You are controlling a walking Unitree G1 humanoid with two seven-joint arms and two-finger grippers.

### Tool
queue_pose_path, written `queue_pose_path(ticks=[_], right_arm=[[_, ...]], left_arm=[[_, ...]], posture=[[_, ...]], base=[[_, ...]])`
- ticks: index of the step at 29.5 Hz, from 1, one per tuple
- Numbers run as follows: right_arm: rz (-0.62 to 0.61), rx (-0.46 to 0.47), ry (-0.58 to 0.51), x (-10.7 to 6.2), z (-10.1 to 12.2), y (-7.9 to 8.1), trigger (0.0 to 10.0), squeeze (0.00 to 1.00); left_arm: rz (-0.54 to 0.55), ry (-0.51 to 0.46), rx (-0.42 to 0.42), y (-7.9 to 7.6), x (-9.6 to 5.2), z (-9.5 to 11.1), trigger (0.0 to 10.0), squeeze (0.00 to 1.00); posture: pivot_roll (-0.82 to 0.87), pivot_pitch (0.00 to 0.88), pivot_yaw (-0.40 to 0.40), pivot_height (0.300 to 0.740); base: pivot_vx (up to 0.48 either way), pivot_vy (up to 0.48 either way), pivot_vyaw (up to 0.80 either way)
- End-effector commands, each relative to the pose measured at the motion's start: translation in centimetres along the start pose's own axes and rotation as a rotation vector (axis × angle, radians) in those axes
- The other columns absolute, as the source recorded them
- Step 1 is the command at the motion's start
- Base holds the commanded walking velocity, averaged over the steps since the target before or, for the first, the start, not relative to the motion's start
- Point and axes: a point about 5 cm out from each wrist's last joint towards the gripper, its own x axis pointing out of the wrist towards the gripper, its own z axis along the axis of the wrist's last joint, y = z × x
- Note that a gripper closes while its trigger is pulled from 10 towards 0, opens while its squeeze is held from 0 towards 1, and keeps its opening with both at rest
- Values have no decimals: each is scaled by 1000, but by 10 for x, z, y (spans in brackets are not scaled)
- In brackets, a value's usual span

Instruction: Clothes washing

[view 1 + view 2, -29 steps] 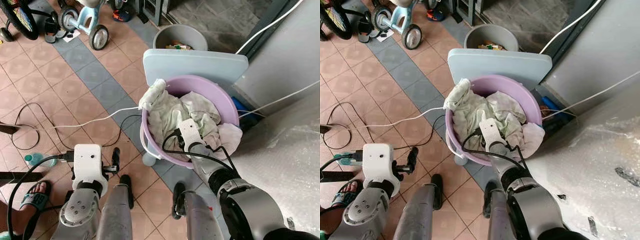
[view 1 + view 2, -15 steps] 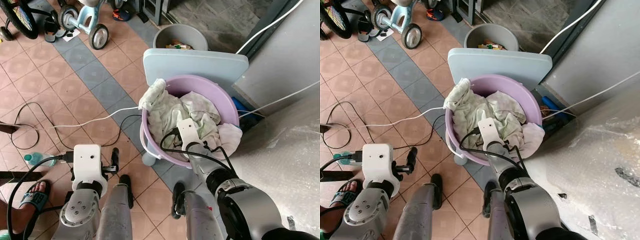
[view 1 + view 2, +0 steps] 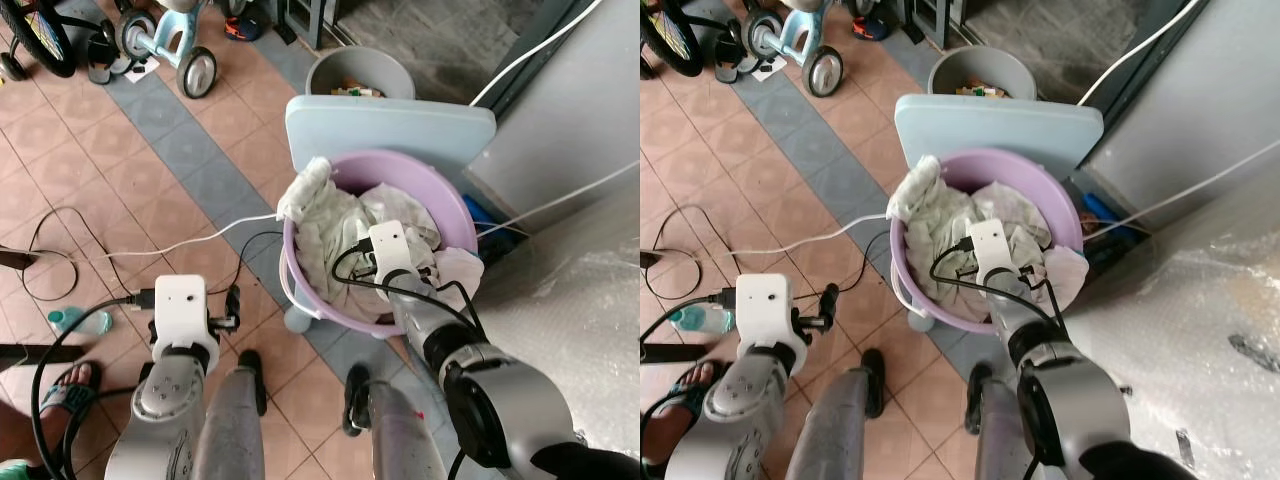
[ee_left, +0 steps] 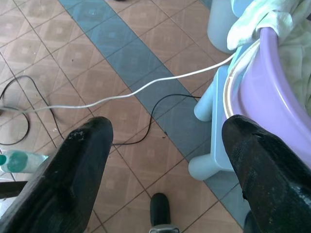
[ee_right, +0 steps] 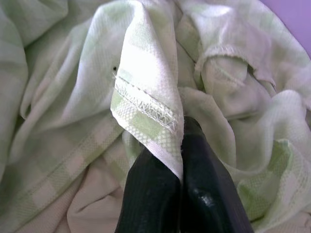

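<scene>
A grey bucket stood on the tiled floor just beyond a pale blue board. A white cable and a black cable trailed across the tiles. A tricycle and a bicycle wheel stood at the floor's far left; a green-capped bottle and a person's sandalled foot lay near its left edge.

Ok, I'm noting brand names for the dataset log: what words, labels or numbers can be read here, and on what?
Nothing can be read for certain.
Sandal strap: pale marks, too blurred to read.
Bottle on the floor: label too small to read.
Checked cloth pinched in the right gripper: stitching only, no text.
Purple tub: no print on the side that shows.
</scene>
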Motion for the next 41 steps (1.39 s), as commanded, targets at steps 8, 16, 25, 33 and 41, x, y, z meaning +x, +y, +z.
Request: queue_pose_path(ticks=[8, 16, 25, 33, 41], right_arm=[[-10, 53, -245, 0, 54, -38, 0, 0], [-142, 123, -559, -39, 68, -79, 0, 0], [-9, 102, -854, -95, 115, -73, 0, 0], [-70, 181, -941, -118, 153, -104, 0, 0], [29, 160, -769, -106, 113, -71, 10000, 0]], left_arm=[[-3, -37, 12, 2, 30, -1, 10000, 0], [11, -51, -40, -8, 58, 0, 10000, 0], [-27, -113, -1, -9, 74, 15, 10000, 0], [0, -147, -38, -12, 77, 14, 10000, 0], [-16, -137, -50, -15, 69, 5, 10000, 0]], posture=[[111, 140, -44, 740], [24, 3, 7, 740], [-33, 3, 69, 740], [-31, 0, 51, 740], [-17, 17, 36, 740]], base=[[0, 0, 0], [0, 0, 0], [0, 0, 0], [0, 0, 0], [0, 0, 0]])
